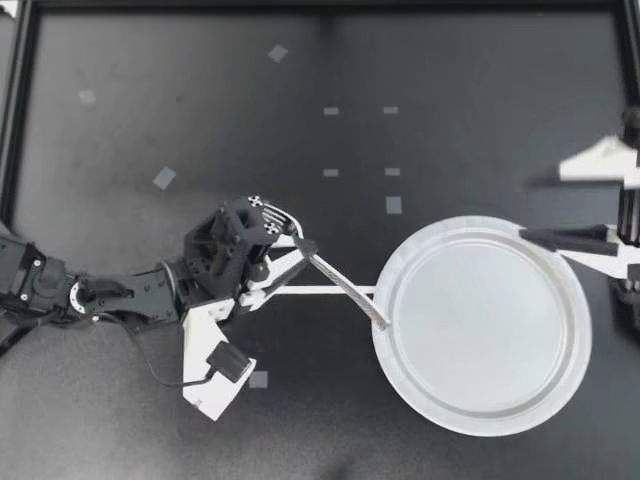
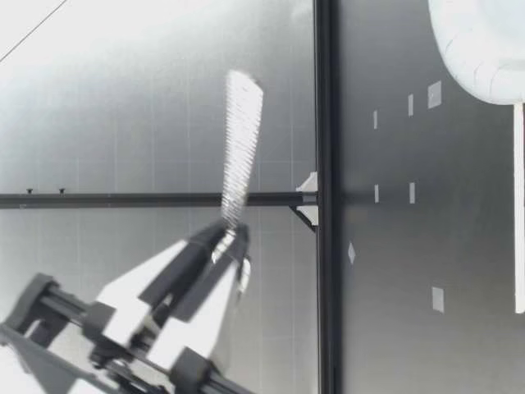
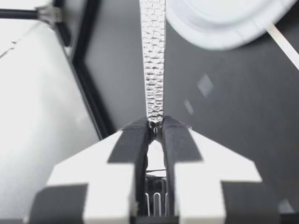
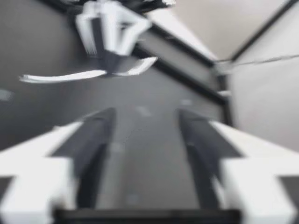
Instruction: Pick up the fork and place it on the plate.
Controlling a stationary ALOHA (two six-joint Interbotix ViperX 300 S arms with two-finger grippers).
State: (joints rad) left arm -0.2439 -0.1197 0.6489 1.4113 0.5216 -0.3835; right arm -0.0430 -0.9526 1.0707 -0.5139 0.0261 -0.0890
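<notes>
My left gripper (image 1: 303, 247) is shut on a metal fork (image 1: 345, 287) near its neck. The fork's textured handle slants out toward the near rim of a round white plate (image 1: 555, 290), and its end lies over that rim. In the low view the fork (image 2: 242, 148) is held well above the table, about level, in my left gripper (image 2: 230, 238). The left wrist view shows the fingers (image 3: 133, 142) pinched on the fork (image 3: 154, 60), its tines back between them and the plate (image 3: 224, 25) ahead. My right gripper (image 1: 545, 205) stands open by the plate's far right rim, holding nothing. In the right wrist view my right gripper (image 4: 145, 140) is open too.
A thin white strip (image 1: 330, 291) lies on the dark table between my left gripper and the plate. Small grey tape squares (image 1: 393, 204) dot the tabletop. A black frame rail (image 1: 12, 110) runs along the table's edges.
</notes>
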